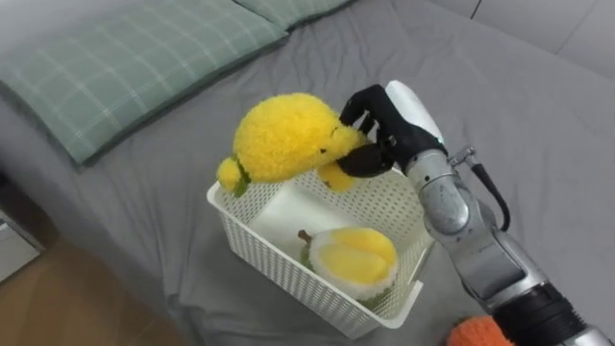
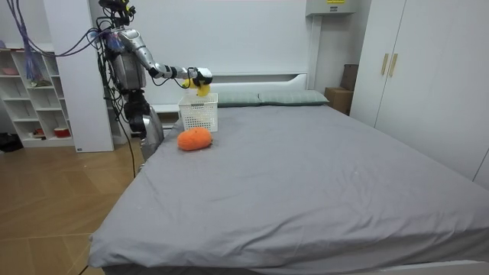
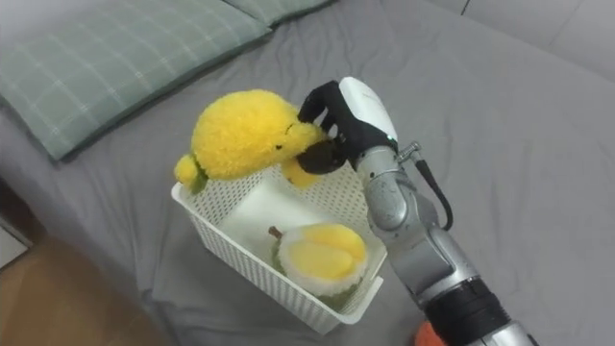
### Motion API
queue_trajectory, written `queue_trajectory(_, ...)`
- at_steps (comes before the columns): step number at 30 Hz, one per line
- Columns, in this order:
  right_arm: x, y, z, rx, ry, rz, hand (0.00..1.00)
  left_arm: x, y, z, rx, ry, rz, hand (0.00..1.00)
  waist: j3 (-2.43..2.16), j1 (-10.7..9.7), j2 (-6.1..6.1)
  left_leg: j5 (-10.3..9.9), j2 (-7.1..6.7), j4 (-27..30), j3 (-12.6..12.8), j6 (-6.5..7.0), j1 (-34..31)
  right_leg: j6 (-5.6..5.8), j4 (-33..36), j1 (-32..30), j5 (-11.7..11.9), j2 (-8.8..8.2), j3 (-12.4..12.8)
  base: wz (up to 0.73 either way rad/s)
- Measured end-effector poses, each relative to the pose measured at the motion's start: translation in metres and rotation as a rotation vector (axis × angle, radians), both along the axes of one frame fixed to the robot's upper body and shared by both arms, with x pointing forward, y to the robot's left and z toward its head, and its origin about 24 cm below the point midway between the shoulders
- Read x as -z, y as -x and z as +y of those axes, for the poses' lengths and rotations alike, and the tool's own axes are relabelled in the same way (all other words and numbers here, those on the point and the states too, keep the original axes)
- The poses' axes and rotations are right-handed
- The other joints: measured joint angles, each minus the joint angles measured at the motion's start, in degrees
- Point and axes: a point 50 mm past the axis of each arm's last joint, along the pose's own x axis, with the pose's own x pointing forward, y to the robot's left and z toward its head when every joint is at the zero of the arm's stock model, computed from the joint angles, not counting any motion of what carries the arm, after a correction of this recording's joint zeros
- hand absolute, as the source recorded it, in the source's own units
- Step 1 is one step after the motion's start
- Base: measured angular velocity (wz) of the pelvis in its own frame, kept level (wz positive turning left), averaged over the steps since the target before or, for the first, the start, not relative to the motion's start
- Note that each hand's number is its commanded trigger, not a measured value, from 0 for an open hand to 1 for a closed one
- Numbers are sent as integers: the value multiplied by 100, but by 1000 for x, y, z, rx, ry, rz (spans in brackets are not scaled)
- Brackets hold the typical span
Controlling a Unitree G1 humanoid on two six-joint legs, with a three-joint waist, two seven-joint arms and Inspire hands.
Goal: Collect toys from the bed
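Gripping fluffy yellow plush toy (image 1: 283, 137) in curled right hand (image 1: 389, 133) | toy round, green-collared knob at one end | held over white lattice basket (image 1: 288, 274) | basket by bed (image 1: 538, 125) edge near pillows

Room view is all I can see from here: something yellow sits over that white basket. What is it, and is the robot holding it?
Observer: It's a fuzzy yellow plush toy. The right hand grips one end of it, over the far rim of the basket.
Operator: Is that basket empty inside?
Observer: No, a yellow-and-white plush fruit with a small stem already lies in it.
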Motion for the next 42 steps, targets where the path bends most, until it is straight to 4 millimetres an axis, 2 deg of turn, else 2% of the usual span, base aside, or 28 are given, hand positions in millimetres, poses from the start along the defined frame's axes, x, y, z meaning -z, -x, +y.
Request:
queue_trajectory(1,2,0,-1,1,6,11,91,0,1,0,-7,-2,2,0,-3,-3,-18,7,-14,5,-36,4,-28,2,-1,0,0,-7,-37,13)
queue_trajectory(2,3,0,-2,1,18,14,53,0,2,0,-20,-2,3,0,-7,-11,-36,11,-32,8,-75,0,-49,8,-1,-2,0,-18,-74,20)
queue_trajectory(4,6,0,-3,7,29,22,13,2,7,0,-24,-1,22,0,-12,-5,-46,16,-50,16,-123,-6,-73,24,-2,-9,8,-29,-115,13)
queue_trajectory(5,8,0,-4,9,32,34,0,2,9,1,-28,-2,28,0,-11,15,-45,14,-54,32,-129,-3,-80,28,-2,-9,10,-29,-116,4)
queue_trajectory(14,16,0,-6,13,35,67,0,3,24,4,-57,-9,67,0,-12,147,-50,29,-63,61,-160,25,-130,38,-8,-55,16,-30,-178,1)
queue_trajectory(24,19,1,-6,9,23,77,0,3,18,6,-72,-15,53,0,12,102,-15,26,-71,106,-192,22,-176,41,-5,-44,19,-18,-120,2)
queue_trajectory(29,25,2,-10,19,32,102,0,3,18,5,-73,-12,51,0,10,97,-17,26,-67,95,-149,26,-148,41,-4,-44,19,-21,-62,-3)
queue_trajectory(37,27,2,-14,36,7,114,0,3,18,5,-82,-7,50,0,8,-112,-20,25,-54,79,-86,28,-82,42,1,-51,19,-18,164,-5)
queue_trajectory(42,19,-3,-36,147,-122,99,0,2,16,6,-79,-14,41,0,-15,-328,-34,20,-46,87,-31,37,-83,45,7,-60,22,-21,189,-3)
